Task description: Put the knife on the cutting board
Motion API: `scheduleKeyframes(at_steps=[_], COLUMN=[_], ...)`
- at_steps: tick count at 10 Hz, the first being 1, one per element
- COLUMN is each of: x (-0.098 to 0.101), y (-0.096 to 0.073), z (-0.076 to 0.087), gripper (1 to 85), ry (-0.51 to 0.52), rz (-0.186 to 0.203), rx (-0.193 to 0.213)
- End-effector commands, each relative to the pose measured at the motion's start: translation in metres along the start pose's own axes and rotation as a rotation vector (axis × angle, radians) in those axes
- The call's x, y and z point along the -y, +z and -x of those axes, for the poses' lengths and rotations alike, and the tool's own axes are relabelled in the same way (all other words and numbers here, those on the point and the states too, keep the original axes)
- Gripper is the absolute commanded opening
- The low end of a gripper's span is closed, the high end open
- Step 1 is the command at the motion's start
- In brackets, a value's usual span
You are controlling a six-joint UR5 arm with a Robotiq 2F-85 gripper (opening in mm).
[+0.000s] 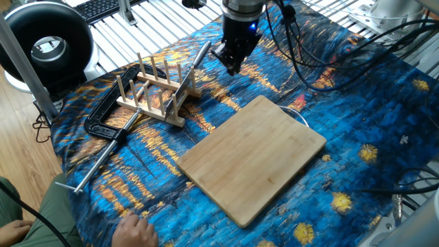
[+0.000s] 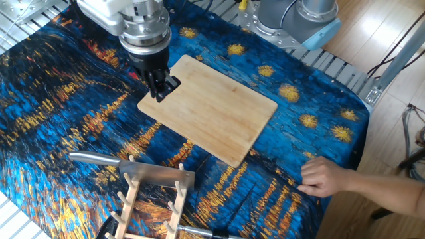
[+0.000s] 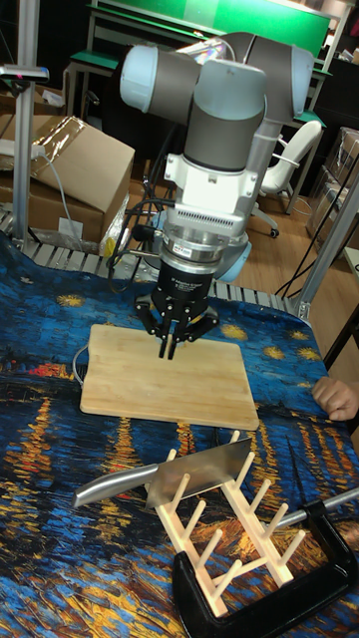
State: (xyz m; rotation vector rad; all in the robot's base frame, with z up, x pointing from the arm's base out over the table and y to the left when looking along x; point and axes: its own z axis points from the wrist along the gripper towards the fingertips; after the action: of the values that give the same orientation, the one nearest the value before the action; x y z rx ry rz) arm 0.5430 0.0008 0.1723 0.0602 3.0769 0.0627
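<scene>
The knife [image 1: 182, 84] leans on its edge in the wooden dish rack [image 1: 152, 95], with its slim handle [image 1: 202, 53] sticking up and away from the rack. From the other side, its shiny blade [image 2: 157, 178] stands between the pegs and the handle [image 2: 93, 158] points left. The cutting board [image 1: 254, 158] lies flat on the blue cloth with nothing on it. My gripper [image 1: 232, 66] hangs above the cloth between rack and board, near the board's far corner [image 2: 189, 61]. Its fingertips [image 3: 164, 348] look pressed together and hold nothing.
A black clamp [image 1: 110, 113] with a long metal rod [image 1: 99, 163] lies left of the rack. A person's hand [image 2: 325, 176] rests at the cloth's edge. Cables [image 1: 309, 62] trail behind the arm. A white cord [image 1: 296, 113] runs by the board's far side.
</scene>
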Motion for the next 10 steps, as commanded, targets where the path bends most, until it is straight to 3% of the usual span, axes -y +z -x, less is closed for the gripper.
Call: scheduleKeyframes(at_steps=[1, 2, 6, 8, 10], x=[-0.009, -0.017, -0.037, -0.042, -0.041], y=[-0.011, -0.011, 0.0, -0.002, -0.001], z=[0.012, 0.016, 0.039, 0.037, 0.037], gripper=[52.7, 58.3, 59.3, 58.3, 56.7], ry=[0.006, 0.011, 0.03, 0.036, 0.033], rz=[0.034, 0.04, 0.041, 0.062, 0.059], rx=[0.019, 0.008, 0.024, 0.02, 0.022])
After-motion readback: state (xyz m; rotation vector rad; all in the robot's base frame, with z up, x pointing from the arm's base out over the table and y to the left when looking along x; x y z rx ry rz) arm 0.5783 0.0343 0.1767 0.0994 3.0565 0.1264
